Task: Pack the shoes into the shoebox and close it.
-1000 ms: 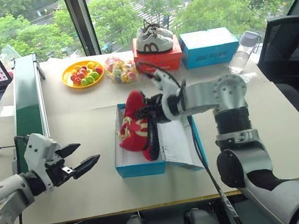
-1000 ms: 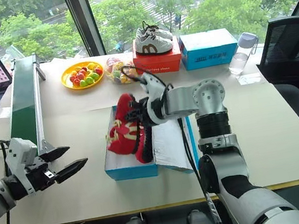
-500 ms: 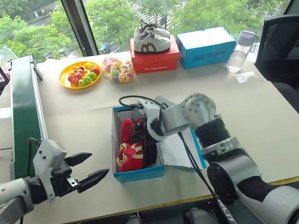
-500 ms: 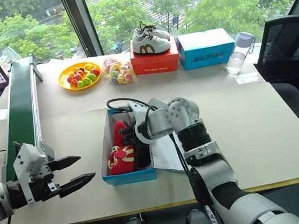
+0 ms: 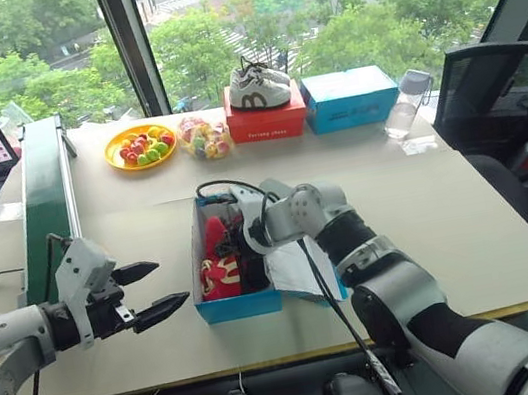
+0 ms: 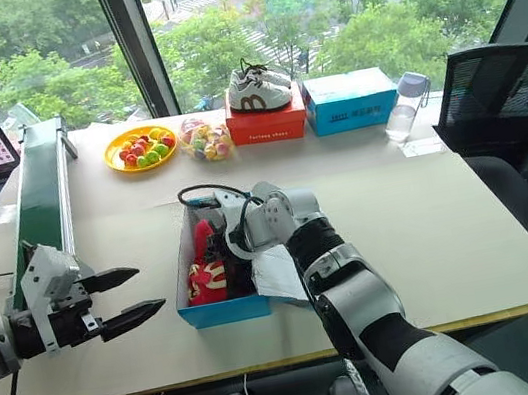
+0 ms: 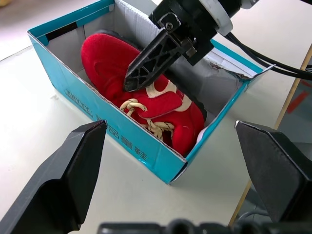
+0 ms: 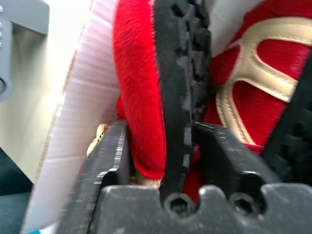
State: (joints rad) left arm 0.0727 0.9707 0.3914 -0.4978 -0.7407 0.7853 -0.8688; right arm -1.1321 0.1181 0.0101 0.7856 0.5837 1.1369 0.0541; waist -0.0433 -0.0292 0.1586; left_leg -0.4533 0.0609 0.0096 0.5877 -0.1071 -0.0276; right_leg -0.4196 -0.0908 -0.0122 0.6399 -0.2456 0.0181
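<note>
My right hand (image 5: 246, 233) is down inside the shoebox (image 5: 242, 306), mid-frame on the desk (image 5: 470, 214), its fingers straddling one shoe's edge with the shoes (image 5: 219, 263) lying in the box's left half. Whether they are pinching or have slackened, I cannot tell. If I lift out while the sole is caught, a shoe may tip over the wall. My left hand (image 5: 156, 289), lower left, hangs wide apart and empty, just beside the box.
</note>
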